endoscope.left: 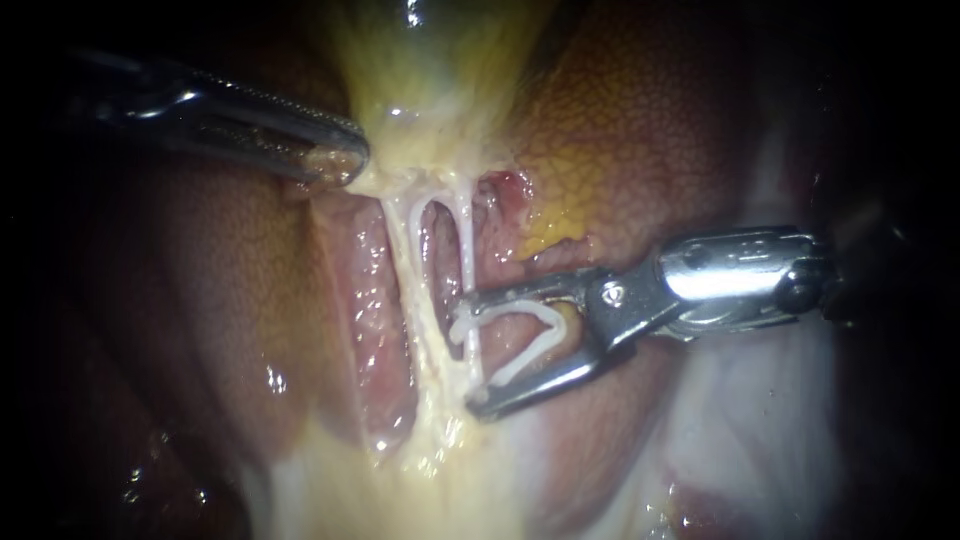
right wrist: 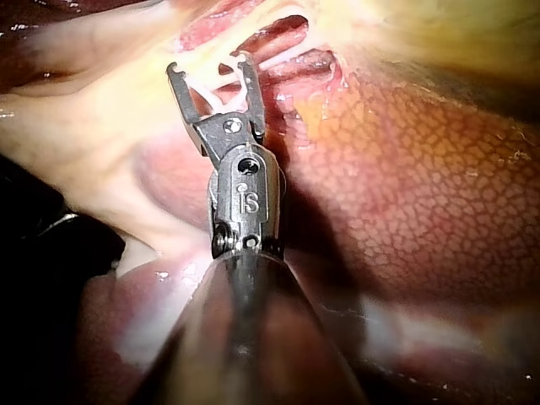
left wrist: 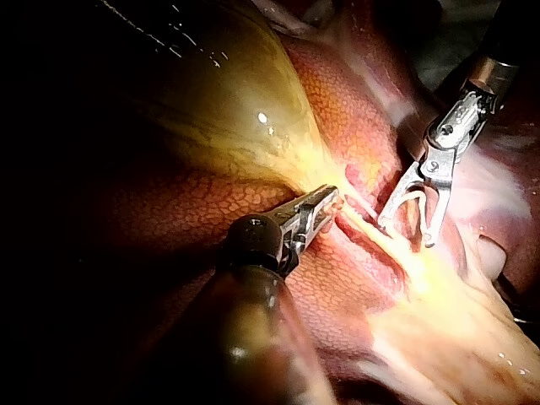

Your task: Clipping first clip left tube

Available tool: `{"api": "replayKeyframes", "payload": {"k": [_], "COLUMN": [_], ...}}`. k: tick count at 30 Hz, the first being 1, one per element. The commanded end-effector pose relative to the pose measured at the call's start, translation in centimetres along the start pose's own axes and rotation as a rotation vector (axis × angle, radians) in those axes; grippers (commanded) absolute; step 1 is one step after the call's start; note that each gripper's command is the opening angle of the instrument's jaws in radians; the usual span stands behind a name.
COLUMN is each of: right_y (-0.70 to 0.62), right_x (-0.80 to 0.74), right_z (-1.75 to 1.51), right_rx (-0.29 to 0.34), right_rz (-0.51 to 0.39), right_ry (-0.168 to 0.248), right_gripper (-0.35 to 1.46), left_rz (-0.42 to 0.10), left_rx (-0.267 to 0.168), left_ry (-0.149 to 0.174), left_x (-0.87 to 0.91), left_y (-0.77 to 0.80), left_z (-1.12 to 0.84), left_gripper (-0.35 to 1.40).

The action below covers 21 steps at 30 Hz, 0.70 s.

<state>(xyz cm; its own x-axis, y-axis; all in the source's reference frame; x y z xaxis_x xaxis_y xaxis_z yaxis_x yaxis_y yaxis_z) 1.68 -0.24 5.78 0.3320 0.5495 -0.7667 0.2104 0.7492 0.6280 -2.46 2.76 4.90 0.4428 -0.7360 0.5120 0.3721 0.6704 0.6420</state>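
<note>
Left instrument clamping the gallbladder, we are cradling the clip in the right instrument's spread jaws. Closing shallow could half-catch the tube — and slip.

left instrument on gallbladder above tubes; clip in right instrument

You look down on the mottled red-brown liver: the yellow gallbladder lies on it, and two pale tubes stretch along its pink groove.
</note>
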Motion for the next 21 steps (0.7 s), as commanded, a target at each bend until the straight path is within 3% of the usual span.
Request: {"api": "replayKeyframes", "payload": {"k": [1, 21], "right_y": [0.0, 0.2], "right_x": [0.0, -0.17], "right_z": [0.02, 0.25], "right_rx": [0.001, 0.022], "right_rz": [-0.001, 0.003], "right_ry": [0.0, -0.01], "right_gripper": [0.54, 0.54], "left_rz": [0.0, 0.0], "left_rx": [0.0, -0.001], "left_ry": [0.0, 0.0], "left_x": [0.0, 0.0], "left_y": [0.0, 0.0], "left_z": [0.0, 0.02], "left_gripper": [-0.35, -0.35]}}
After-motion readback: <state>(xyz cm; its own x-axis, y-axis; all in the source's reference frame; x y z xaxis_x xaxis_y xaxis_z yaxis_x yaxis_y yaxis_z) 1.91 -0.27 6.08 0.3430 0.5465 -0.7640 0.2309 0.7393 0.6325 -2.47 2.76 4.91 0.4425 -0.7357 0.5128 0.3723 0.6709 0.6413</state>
